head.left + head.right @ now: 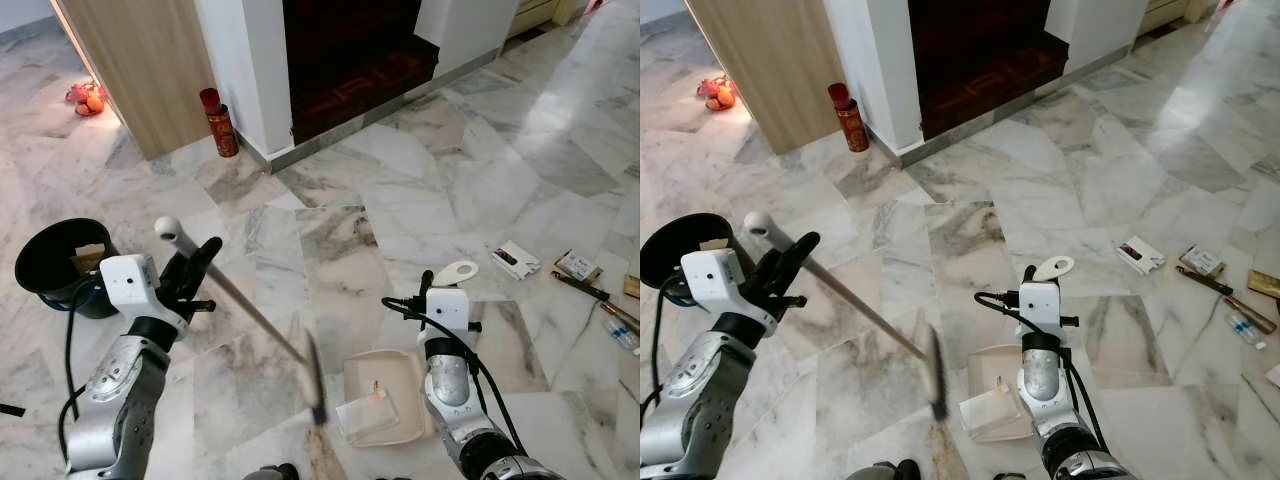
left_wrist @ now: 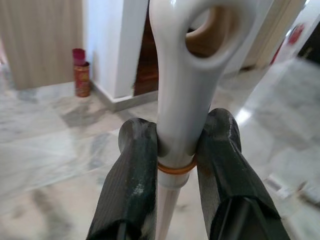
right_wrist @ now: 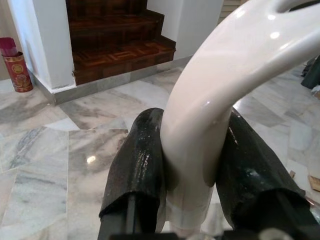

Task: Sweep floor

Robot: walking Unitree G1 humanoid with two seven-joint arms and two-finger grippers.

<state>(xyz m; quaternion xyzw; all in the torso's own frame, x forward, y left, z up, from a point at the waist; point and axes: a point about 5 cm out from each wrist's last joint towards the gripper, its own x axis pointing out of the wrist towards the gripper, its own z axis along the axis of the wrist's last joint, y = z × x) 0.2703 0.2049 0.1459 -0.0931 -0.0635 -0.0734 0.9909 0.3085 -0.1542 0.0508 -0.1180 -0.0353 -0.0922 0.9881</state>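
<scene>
- Right gripper (image 3: 192, 170) pinches the dustpan (image 1: 385, 400) handle; the pan sits on the marble floor (image 1: 420, 180), holding scraps.
- Left gripper (image 2: 177, 165) clamps the broom (image 1: 240, 297) handle, its head beside the pan.
- Litter (image 1: 516, 259) lies to the right.

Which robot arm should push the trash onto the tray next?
Probably the left. Its gripper grips the broom, bristles beside the dustpan. The right gripper only holds the dustpan's handle.

A home hallway is showing: marble floor (image 1: 420, 190), dark wooden stairs (image 1: 350, 60), and a wood-panelled wall (image 1: 150, 60).
</scene>
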